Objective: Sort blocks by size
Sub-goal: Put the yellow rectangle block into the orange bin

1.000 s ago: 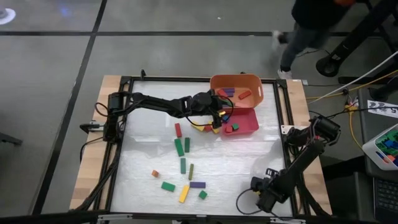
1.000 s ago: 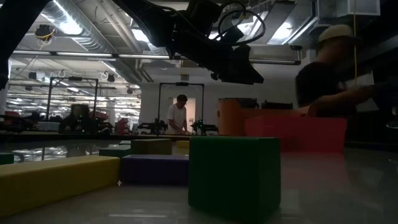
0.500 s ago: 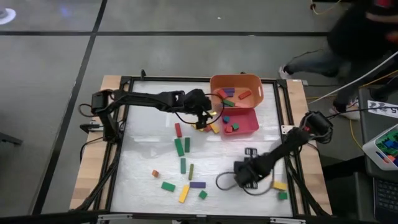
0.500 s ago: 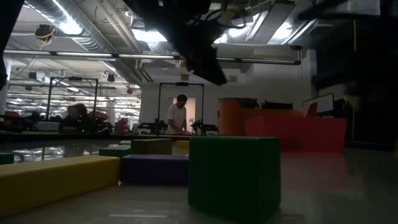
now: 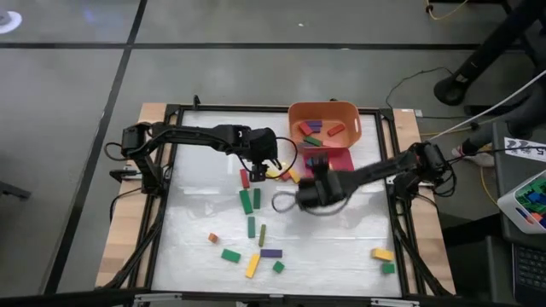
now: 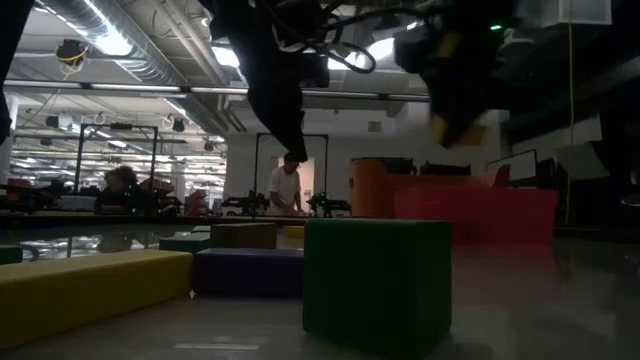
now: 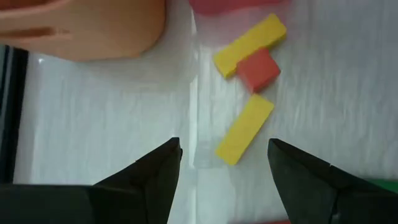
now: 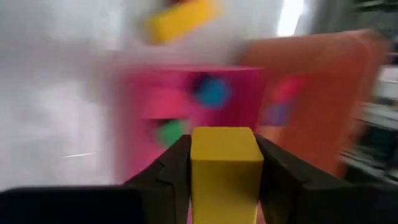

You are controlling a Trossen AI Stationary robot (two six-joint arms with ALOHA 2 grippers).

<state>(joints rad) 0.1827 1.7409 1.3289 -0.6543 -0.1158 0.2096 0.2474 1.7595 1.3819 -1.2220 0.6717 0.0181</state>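
Note:
Many blocks lie flat on the white table: a red bar (image 5: 244,177), green bars (image 5: 246,201), a purple bar (image 5: 271,253), a yellow bar (image 5: 252,265) and a green cube (image 5: 278,267). My left gripper (image 5: 266,166) hangs open above two yellow bars (image 7: 245,129) and a red cube (image 7: 258,70) beside the pink tray (image 5: 341,153). My right gripper (image 5: 317,189) is shut on a small yellow block (image 8: 224,162), in the air just short of the tray. The orange bin (image 5: 324,124) behind the tray holds several blocks. My right gripper pinches the yellow block by two opposite sides (image 8: 198,165) between its two fingers. The fingers slant down toward the tray and bin. The block is lifted clear of the table (image 6: 452,128).
A yellow block (image 5: 383,254) and a green cube (image 5: 388,268) lie near the table's near right corner. The black frame (image 5: 162,196) runs round the table. The middle right of the table is bare.
My right gripper has swung up from the table's near right corner toward the far edge and the tray, turning as it went. My left gripper has drawn back from the tray's edge toward the table's left and tipped further down, staying open.

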